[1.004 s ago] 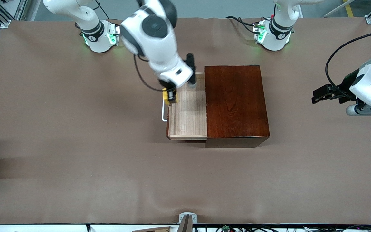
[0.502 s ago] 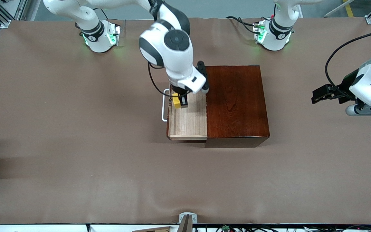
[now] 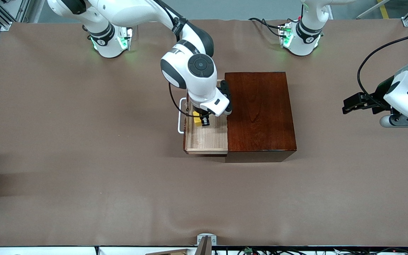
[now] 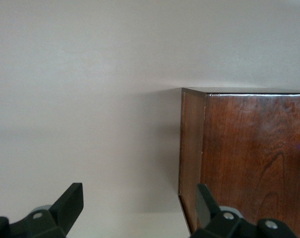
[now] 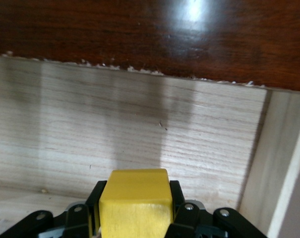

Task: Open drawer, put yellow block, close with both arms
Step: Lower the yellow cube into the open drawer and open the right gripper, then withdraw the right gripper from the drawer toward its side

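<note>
Right gripper (image 3: 202, 120) fingers clamp the yellow block (image 3: 197, 119) seemingly inside the open drawer (image 3: 207, 140); left gripper (image 4: 135, 208) fingers wide.

Drawer (image 3: 205, 140) stuck out of box (image 3: 259, 113) toward right arm's end of desk (image 3: 83, 141). Block (image 3: 197, 119) hung over drawer in right end effector (image 3: 201, 120). Left end effector (image 3: 352, 105) off at left arm's end.

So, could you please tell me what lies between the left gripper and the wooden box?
Only bare brown table cover: in the front view nothing sits between the waiting left gripper, jaws open, and the wooden box.
</note>
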`<state>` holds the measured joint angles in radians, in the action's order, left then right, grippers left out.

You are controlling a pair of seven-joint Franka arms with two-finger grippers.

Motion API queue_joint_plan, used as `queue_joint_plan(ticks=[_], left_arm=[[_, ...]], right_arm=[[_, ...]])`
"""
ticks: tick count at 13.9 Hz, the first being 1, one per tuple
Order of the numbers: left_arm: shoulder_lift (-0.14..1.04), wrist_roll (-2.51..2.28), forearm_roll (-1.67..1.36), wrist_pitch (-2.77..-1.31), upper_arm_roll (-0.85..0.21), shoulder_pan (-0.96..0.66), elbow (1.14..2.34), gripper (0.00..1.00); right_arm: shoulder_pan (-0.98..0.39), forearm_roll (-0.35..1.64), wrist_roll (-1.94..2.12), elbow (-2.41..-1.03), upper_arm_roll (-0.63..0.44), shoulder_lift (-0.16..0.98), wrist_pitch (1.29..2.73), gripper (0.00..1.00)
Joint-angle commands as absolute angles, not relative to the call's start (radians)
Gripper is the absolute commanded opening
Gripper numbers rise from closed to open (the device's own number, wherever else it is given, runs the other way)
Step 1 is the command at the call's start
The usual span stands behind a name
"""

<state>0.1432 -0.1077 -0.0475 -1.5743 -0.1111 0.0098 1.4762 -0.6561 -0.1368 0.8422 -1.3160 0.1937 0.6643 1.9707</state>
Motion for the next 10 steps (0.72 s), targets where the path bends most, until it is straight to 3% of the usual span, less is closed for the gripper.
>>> queue_joint_plan(ticks=[1,6,7,8,10], left_arm=[[0.127,-0.089,-0.035,-1.586,-0.114,0.009,1.491,1.0],[0.127,-0.091,-0.035,-1.585,-0.114,0.009,1.491,1.0],[0.127,-0.091,-0.035,-1.585,-0.114,0.009,1.491,1.0],[0.127,-0.089,-0.035,-1.585,-0.114,0.009,1.491,1.0],[0.127,-0.089,-0.035,-1.586,-0.114,0.011,1.493,1.0]], right_arm=[[-0.67,-0.158,0.83,-1.275,0.186,0.703,1.977,0.0],[-0.683,-0.163,0.801,-1.275,0.183,0.732,2.014,0.0],[-0.689,-0.166,0.789,-1.276,0.181,0.732,2.017,0.41],[-0.692,-0.181,0.782,-1.276,0.181,0.73,2.016,0.99],[-0.692,-0.21,0.779,-1.276,0.183,0.715,2.007,1.0]])
